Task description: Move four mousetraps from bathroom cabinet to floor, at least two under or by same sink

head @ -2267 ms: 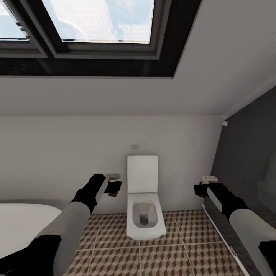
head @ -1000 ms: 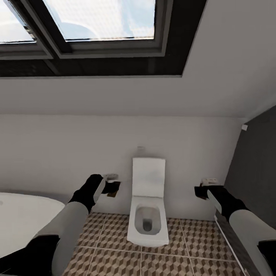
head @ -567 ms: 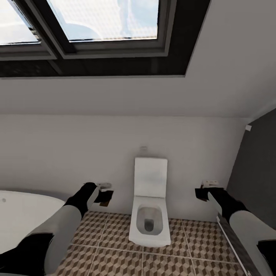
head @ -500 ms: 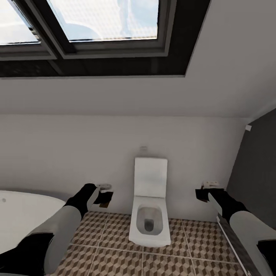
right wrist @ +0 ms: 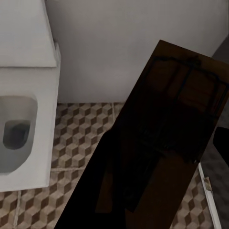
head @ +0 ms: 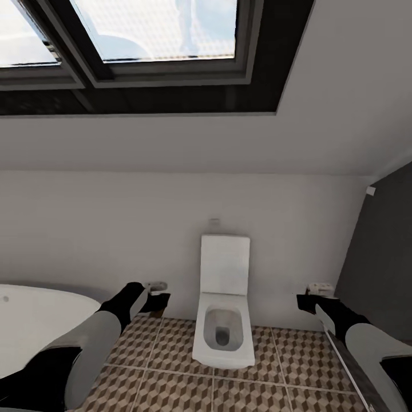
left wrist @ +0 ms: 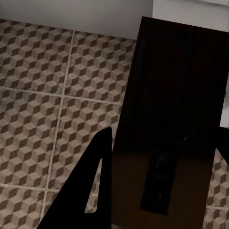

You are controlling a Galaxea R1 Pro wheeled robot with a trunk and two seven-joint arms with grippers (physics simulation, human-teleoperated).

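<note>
I am carrying one trap in each pincer. My left pincer (head: 155, 300) is clamped on a mousetrap (left wrist: 167, 119), whose dark wooden board juts out between the fingers over the bathroom floor (head: 286, 366), near the wall edge of the tiles and close to the end of the bathtub (head: 34, 320). My right pincer (head: 306, 300) grips a second mousetrap (right wrist: 162, 143) in the same way, held above the tiles beside the toilet (head: 223, 320) and close to the dark wall on my right.

I judge this to be the transport-and-place step: both traps are out of the cabinet, neither is yet on the floor. I see a toilet and a tub ahead, not a sink. The next move, as I read it, calls for turning toward the sink, then lowering each arm until the board lies flat on the tiles right beside or under the vanity before I let go.
</note>
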